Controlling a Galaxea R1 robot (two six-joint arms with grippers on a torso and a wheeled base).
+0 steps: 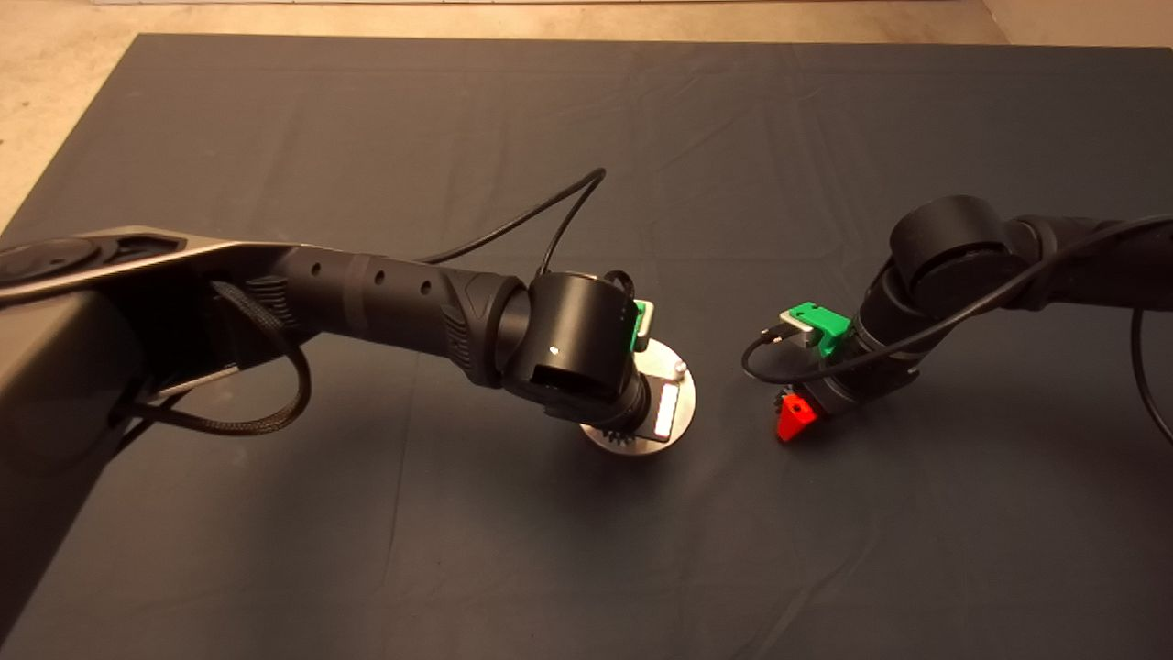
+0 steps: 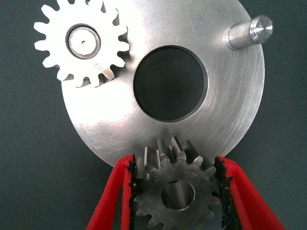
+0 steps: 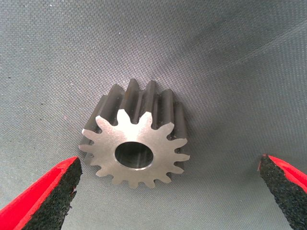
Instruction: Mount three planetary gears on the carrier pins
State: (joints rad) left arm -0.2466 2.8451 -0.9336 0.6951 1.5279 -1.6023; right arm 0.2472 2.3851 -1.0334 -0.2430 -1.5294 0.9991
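**Second gear gripped at the carrier plate, third lies loose on the mat**

The left gripper (image 2: 175,191) has its red fingers (image 2: 112,201) closed on a planetary gear (image 2: 176,191), pads pressed against the teeth on opposite sides. The gear's shiny face and centre hole point toward the wrist camera, and it sits at the edge of the carrier plate (image 2: 230,110); whether it is on a pin cannot be told, since no pin shows under it.

On the plate, a round silver disc with a large central hole (image 2: 170,84), one seated gear (image 2: 82,44) is on its pin, the pin's end showing in the gear's centre hole. One bare pin (image 2: 249,32) stands upright near the plate's rim, across the central hole from the seated gear. So two pins are visible: one filled, one free.

In the head view the left arm's wrist covers most of the plate (image 1: 683,403), which lies on the dark mat (image 1: 367,550) covering the bench.

The right gripper (image 3: 168,191) hangs just beside the plate, over the mat, with its fingers (image 3: 48,196) spread wide. Between them, touching neither pad, a loose gear (image 3: 134,148) lies flat on the mat.

Count: three gears in all, one seated, one gripped, one loose; one plate; two grippers.
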